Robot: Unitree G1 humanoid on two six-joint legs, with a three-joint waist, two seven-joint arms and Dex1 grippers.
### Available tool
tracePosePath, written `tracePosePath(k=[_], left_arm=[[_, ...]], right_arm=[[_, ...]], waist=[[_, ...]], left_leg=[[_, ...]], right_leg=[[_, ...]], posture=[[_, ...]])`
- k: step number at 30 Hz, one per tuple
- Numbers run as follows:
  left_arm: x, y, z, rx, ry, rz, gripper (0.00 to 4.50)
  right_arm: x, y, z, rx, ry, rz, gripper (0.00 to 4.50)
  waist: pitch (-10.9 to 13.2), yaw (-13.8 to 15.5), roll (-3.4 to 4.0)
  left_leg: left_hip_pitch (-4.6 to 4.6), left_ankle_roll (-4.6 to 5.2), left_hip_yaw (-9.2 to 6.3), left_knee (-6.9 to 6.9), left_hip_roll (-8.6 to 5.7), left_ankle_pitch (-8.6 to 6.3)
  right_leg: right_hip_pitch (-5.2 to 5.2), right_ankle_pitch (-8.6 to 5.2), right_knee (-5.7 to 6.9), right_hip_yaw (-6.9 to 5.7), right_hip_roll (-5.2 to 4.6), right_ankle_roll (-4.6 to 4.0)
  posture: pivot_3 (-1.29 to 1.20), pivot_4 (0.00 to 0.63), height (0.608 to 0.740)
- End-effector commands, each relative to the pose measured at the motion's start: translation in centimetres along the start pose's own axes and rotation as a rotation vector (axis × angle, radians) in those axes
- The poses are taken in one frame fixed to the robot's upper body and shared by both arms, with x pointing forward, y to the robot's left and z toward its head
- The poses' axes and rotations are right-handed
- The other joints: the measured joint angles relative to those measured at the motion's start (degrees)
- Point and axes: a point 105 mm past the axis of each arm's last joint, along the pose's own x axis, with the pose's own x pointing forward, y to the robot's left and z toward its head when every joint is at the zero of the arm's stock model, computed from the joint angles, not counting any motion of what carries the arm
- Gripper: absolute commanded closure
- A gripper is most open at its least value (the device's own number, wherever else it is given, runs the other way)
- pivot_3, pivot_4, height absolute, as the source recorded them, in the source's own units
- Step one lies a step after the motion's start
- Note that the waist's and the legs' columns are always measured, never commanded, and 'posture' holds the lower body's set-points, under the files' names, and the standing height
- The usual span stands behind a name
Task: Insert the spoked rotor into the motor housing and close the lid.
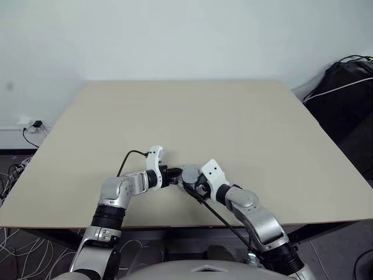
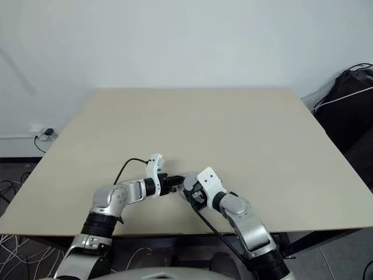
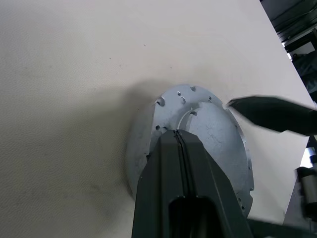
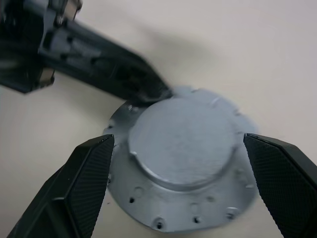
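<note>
A silver-grey metal disc with a raised round centre and a notched, holed flange, the lid (image 4: 183, 134), sits on the motor housing near the table's front edge (image 1: 190, 174). My left gripper (image 3: 178, 133) is shut, its closed tips resting on the lid's top at the edge of the raised centre. My right gripper (image 4: 177, 143) is open, its two black fingers (image 4: 89, 173) standing wide on either side of the lid without touching it. One right finger also shows beside the lid (image 3: 272, 114). The spoked rotor is hidden from view; the motor housing's side shows under the lid.
The beige table (image 1: 233, 116) stretches bare beyond the grippers to the white wall. A black bag with cables (image 1: 349, 87) sits off the table's right side. A wall socket (image 1: 35, 124) is low on the wall and loose cables are on the floor to the left.
</note>
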Motion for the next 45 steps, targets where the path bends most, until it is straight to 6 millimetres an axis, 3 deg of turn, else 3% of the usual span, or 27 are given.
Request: tracePosePath(k=[1,9,17,30,35,45], left_arm=[[0.4,-0.4,-0.9,0.019,0.046,-0.007,4.50],[0.4,-1.0,-0.8,0.041,0.043,-0.035,4.50],[0.4,-1.3,-0.9,0.057,0.047,-0.055,4.50],[0.3,-1.5,-1.2,0.064,0.048,-0.064,4.50],[0.3,-1.5,-1.1,0.066,0.045,-0.066,4.50],[0.1,-1.5,-1.3,0.070,0.047,-0.061,4.50]], right_arm=[[-1.3,-1.3,1.5,-0.003,-0.062,-0.056,0.02],[-2.6,-3.4,0.4,0.390,-0.129,-0.236,0.02],[-1.9,-2.4,1.1,0.898,-0.194,-0.153,0.02],[-1.1,-0.4,0.3,1.076,-0.101,0.001,0.02],[-0.3,-0.3,-1.3,1.146,-0.044,-0.009,0.02],[0.2,0.7,-2.1,1.335,-0.041,0.099,0.02]], waist=[[0.04,0.05,-0.06],[0.12,0.51,-0.08],[0.15,0.59,-0.04],[0.13,0.50,0.06],[0.14,0.45,0.08],[0.11,0.18,0.07]], left_leg=[[0.00,0.00,0.01,0.00,0.00,0.00],[-0.04,-0.01,0.02,-0.11,0.01,-0.01],[-0.12,0.00,0.07,-0.23,0.00,-0.01],[-0.12,0.00,0.14,-0.37,-0.02,0.00],[-0.12,0.00,0.15,-0.39,-0.02,0.00],[-0.10,0.00,0.14,-0.38,-0.01,0.00]], right_leg=[[0.00,0.00,-0.01,0.00,0.00,0.00],[-0.10,-0.03,-0.01,0.04,-0.01,-0.06],[-0.23,0.03,-0.02,0.09,-0.05,-0.14],[-0.31,0.07,-0.03,0.09,-0.06,-0.19],[-0.31,0.07,-0.02,0.08,-0.06,-0.19],[-0.30,0.07,-0.02,0.09,-0.04,-0.15]], posture=[[0.00,0.000,0.740],[0.00,0.000,0.740],[0.00,0.000,0.740],[0.00,0.000,0.740],[0.00,0.000,0.740],[0.00,0.000,0.740]])
